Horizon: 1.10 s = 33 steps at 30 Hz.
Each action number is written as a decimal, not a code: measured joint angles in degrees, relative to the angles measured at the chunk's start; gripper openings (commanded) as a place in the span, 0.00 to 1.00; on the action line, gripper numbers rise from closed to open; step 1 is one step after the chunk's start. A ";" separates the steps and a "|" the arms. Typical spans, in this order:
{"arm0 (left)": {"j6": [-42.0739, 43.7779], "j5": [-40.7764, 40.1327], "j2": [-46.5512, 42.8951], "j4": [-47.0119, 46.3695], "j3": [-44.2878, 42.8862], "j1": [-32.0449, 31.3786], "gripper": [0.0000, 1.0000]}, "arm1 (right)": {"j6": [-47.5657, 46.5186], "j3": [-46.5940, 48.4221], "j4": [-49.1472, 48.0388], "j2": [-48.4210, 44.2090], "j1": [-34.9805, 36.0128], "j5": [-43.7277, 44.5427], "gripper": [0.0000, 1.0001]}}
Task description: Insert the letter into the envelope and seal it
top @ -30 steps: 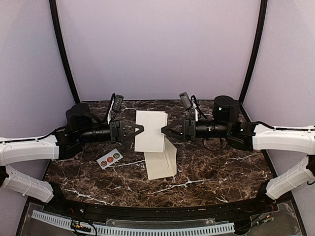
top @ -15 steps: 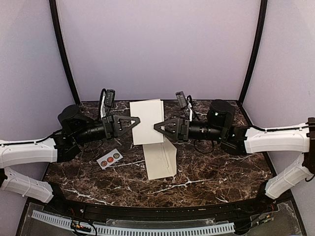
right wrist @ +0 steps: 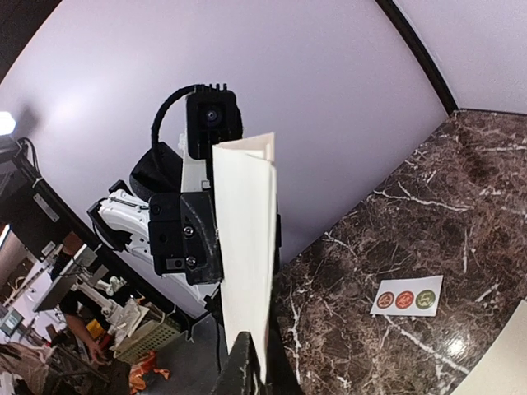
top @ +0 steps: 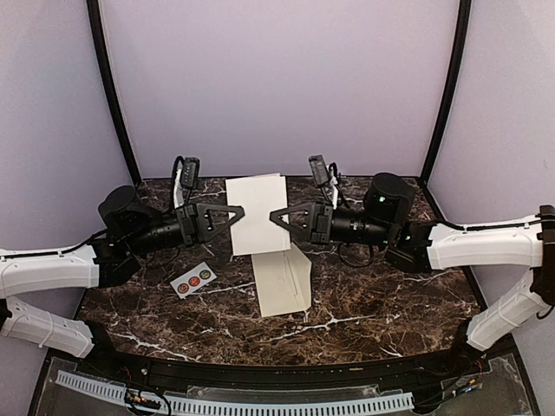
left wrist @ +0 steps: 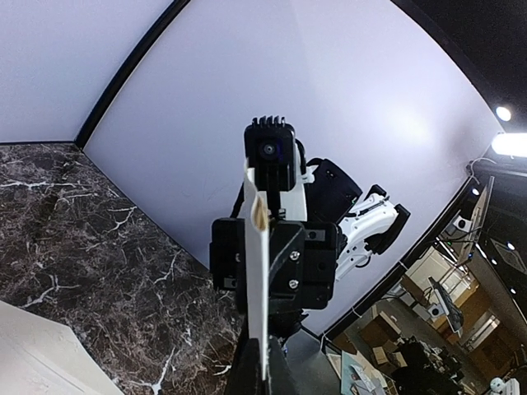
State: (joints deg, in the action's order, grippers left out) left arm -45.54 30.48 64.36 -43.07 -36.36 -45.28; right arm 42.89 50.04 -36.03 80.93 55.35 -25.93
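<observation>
Two tools: left tool [top: 239, 211] and right tool [top: 274, 217] are clamped on opposite edges of the letter [top: 257, 214].
Why: we hold it spread, raised near the envelope [top: 284, 286], ready for insertion.

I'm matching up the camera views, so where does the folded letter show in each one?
Top external: the letter faces the camera at centre, just above the envelope in the picture.
Left wrist: the letter is edge-on, a thin pale strip at bottom centre.
Right wrist: the letter is a tall pale sheet left of centre.
Shared landmark: the dark marble table, in all three views.
</observation>
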 measured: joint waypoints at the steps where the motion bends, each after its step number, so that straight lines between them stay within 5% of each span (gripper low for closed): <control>1: 0.17 -0.17 0.00 0.17 0.11 0.00 0.00 | -0.07 0.11 0.04 0.00 0.09 0.09 0.00; 4: 0.85 -1.18 -0.09 1.25 0.11 0.00 0.18 | -0.83 0.55 0.85 -0.11 0.24 0.85 0.00; 7: 2.27 -2.67 -0.22 4.24 0.11 0.00 0.52 | -1.97 0.66 3.58 -1.22 0.44 3.04 0.00; 9: 3.10 -3.96 -0.33 6.51 0.13 0.00 0.61 | -3.15 0.72 6.45 -2.71 0.44 5.25 0.00; 20: 2.99 -11.67 2.58 18.18 0.17 0.00 0.62 | -7.21 2.21 29.53 -8.61 -1.64 18.86 0.00; 33: -1.27 -14.10 15.56 22.18 0.52 0.00 0.59 | -5.20 -2.08 33.20 -3.41 -5.40 21.27 0.00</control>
State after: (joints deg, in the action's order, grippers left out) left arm -46.81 16.38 79.92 -20.88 -35.83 -45.28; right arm 37.69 47.97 -2.83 77.52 49.95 -4.67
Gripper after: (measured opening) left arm 0.602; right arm 0.003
